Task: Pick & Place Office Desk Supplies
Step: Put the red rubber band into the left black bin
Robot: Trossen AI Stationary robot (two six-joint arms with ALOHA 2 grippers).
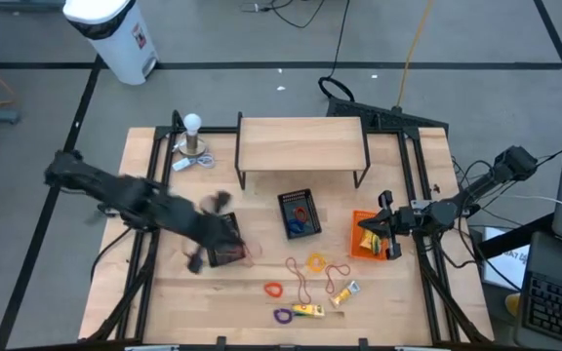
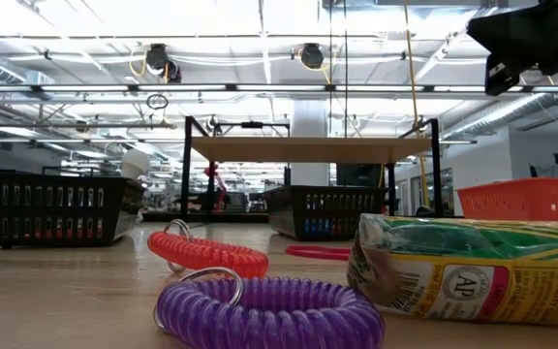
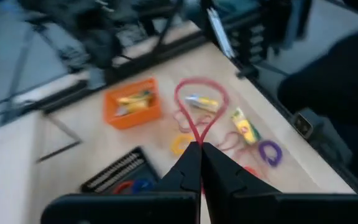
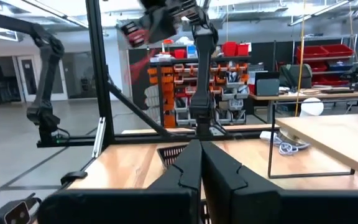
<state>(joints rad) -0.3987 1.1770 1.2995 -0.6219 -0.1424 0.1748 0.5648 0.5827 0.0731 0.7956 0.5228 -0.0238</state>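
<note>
My left gripper [image 3: 201, 146] is raised above the table's left half [image 1: 224, 234] and is shut on a thin red elastic loop [image 3: 201, 93]. Below it a black basket [image 1: 227, 255] partly shows. Loose supplies lie near the front edge: a yellow loop [image 1: 317, 261], an orange-red loop [image 1: 273, 289], a purple coil [image 1: 282, 315] and two yellow packets [image 1: 308, 310] [image 1: 344, 292]. My right gripper [image 4: 201, 144] is shut on nothing and hangs by the orange basket [image 1: 364, 239], which holds yellow packets. My left gripper pinches one end of the thin red loop [image 3: 196, 138] between its two fingertips. The fingers slant downward. The rest of the loop reaches out beyond the tips in an open oval, lifted clear of the table.
A second black basket [image 1: 299, 213] at the middle holds red and blue loops. A wooden shelf on black legs [image 1: 302, 146] stands at the back. A white ball-topped stand [image 1: 193, 136] is at the back left. Thin red bands [image 1: 301, 278] lie among the loose items.
</note>
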